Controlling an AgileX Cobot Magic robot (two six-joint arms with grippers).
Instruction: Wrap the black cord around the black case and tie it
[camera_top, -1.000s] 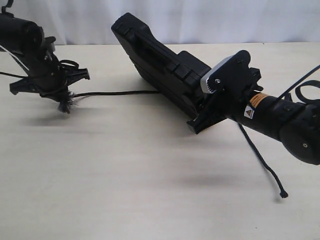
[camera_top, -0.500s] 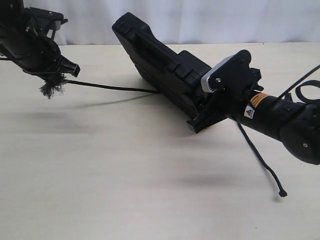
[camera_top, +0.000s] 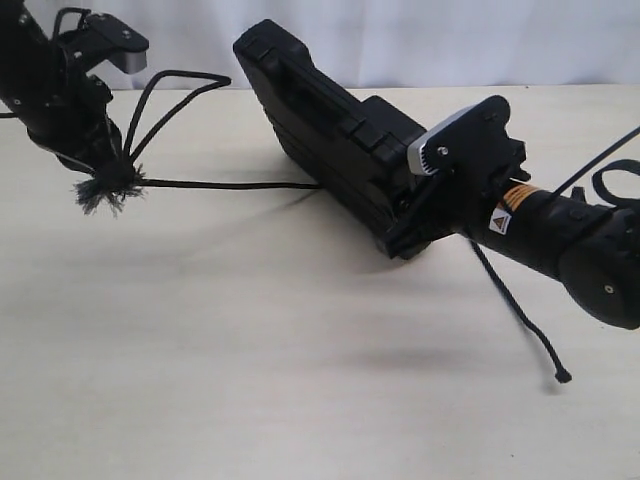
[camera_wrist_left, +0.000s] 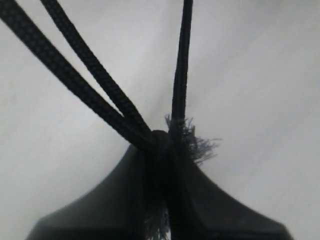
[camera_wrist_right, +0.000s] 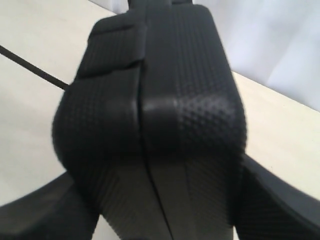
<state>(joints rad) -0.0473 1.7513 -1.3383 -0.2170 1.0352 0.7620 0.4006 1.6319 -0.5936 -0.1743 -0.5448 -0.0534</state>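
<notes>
The left pincer (camera_top: 108, 168) was clamped shut on the black cord (camera_top: 230, 184) just at its frayed tuft (camera_top: 100, 192), at about ten o'clock in the exterior view. The left wrist view showed the same grip from close up. The dark fingers (camera_wrist_left: 100, 205) were pressed together on the cord (camera_wrist_left: 181, 65), with frayed fibres sticking out beside them and three braided strands leading away from the grip.

One strand ran taut towards three o'clock, just above the pale table (camera_top: 250, 380), and met the lower edge of the black case (camera_top: 330, 130). Two more strands rose from the grip as a loop (camera_top: 180, 80) towards one o'clock.

The right pincer (camera_top: 408, 232) was closed on the near end of the case, just right of centre. The case stood on edge and tilted, with its far end raised towards eleven o'clock. In the right wrist view the textured end of the case (camera_wrist_right: 160, 100) filled the gap between the two fingers (camera_wrist_right: 35, 215).

The cord's other end hung below the right arm and trailed towards five o'clock, with its tip (camera_top: 564, 378) at the table.
</notes>
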